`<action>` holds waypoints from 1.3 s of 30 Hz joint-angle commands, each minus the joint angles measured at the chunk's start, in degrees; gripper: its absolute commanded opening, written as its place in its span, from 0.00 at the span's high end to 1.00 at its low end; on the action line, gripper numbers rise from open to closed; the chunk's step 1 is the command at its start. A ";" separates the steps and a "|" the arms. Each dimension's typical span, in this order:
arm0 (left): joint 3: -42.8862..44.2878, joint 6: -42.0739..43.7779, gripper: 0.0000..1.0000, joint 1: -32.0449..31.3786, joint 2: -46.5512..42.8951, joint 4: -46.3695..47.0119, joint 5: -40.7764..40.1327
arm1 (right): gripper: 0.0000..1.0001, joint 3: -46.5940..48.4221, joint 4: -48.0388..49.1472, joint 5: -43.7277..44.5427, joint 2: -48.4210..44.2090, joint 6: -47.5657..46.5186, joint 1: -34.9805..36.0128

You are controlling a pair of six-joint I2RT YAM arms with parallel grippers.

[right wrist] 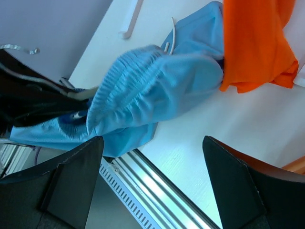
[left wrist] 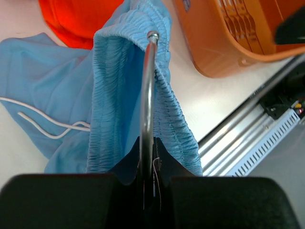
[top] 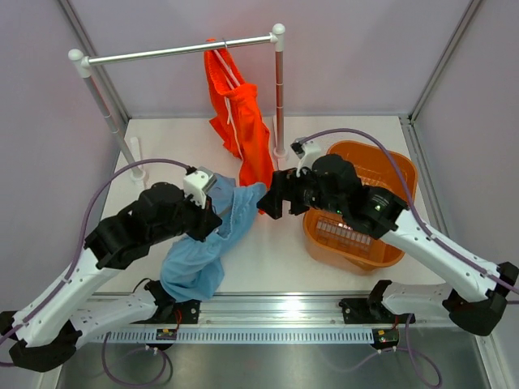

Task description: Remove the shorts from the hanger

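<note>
Two pairs of shorts were in view. The orange shorts point(top: 239, 121) hung from the rack's rail point(top: 178, 50) at the back. The light blue shorts point(top: 199, 259) trailed across the worktop point(top: 276, 259) in front of the left arm, their gathered waistband stretched over a wire hanger point(left wrist: 148, 95). The left fingers point(left wrist: 126, 169) were closed tight on that wire near its base, with cloth bunched down both sides.

The wire's long axis ran straight away from the left fingers toward the right arm, while the rounded tip of its hook stood bare, outside the waistband. The right fingers point(right wrist: 71, 181) stood spread wide and held nothing, with the waistband just ahead of them and centred in the gap, not yet touched. The left arm was the nearer one to that bare tip.

The coming move probably called for the right fingers to close on the elastic and draw it along the wire and off its end. A sideways pull would likely snag the gathers. An orange laundry basket point(top: 397, 174) sat just beside the right arm.
</note>
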 commanded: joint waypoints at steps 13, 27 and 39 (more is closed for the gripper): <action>1.30 -2.86 1.00 -14.20 5.20 6.46 -12.90 | 0.14 12.94 -4.31 16.34 16.76 5.56 10.69; 1.39 -3.38 1.00 -14.64 5.90 7.16 -21.78 | 0.24 12.33 -6.95 20.03 17.11 6.53 11.31; 1.48 -2.59 1.00 -14.64 5.90 7.96 -20.38 | 0.33 14.00 -5.72 18.54 20.63 7.23 11.66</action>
